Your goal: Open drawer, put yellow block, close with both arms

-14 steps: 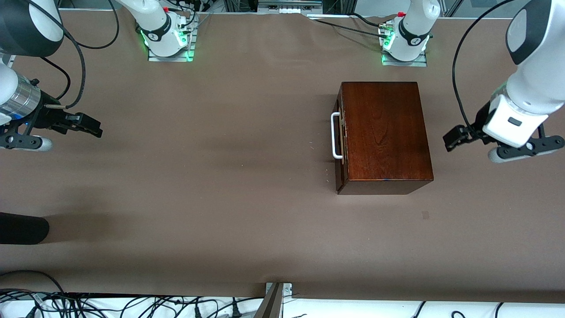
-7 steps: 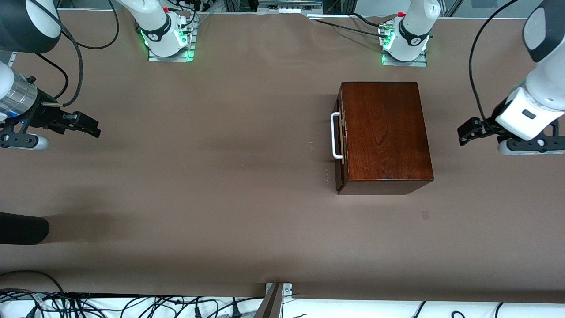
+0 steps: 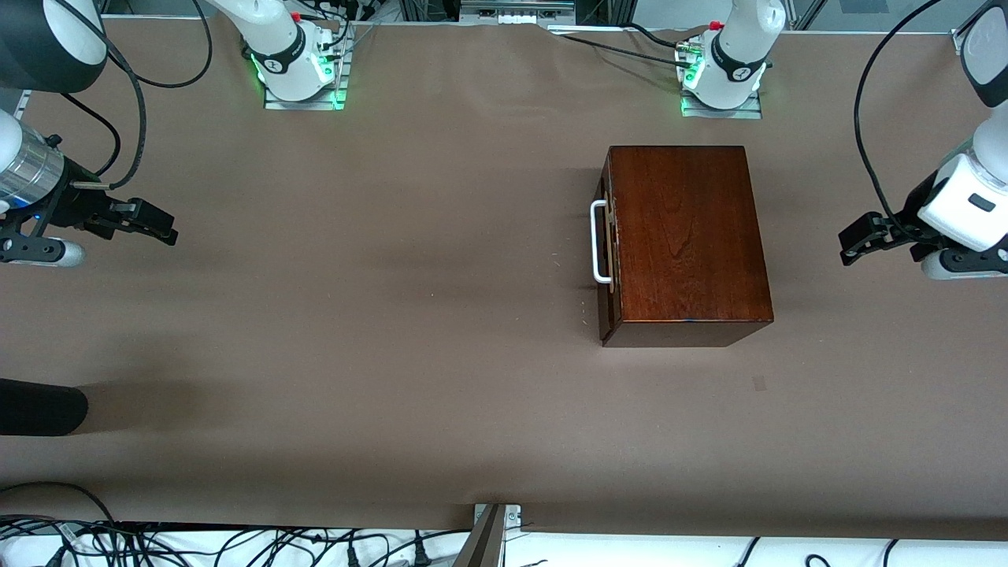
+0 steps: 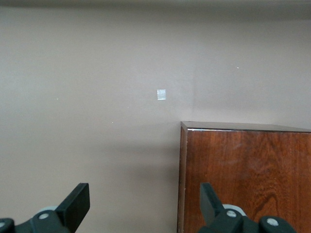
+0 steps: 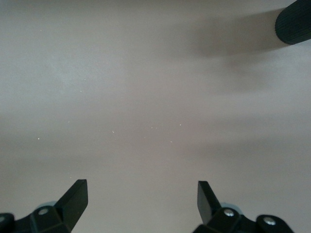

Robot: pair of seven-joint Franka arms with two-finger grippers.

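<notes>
The glossy dark mahogany box [image 3: 685, 240] sits toward the left arm's end of the table, its drawer [image 3: 605, 244] shut; no yellow block is in view. Left gripper [image 3: 854, 240] and right gripper [image 3: 161, 224] hover spread over bare table. To open cleanly, I'd hook the white loop handle [image 3: 598, 240] squarely and pull straight.

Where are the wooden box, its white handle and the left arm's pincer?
Wooden box [image 3: 685, 232], front view, middle of its top.
White handle [image 3: 597, 241], front view, its long bar.
Left pincer [image 3: 854, 240], front view, between its open fingertips.
</notes>
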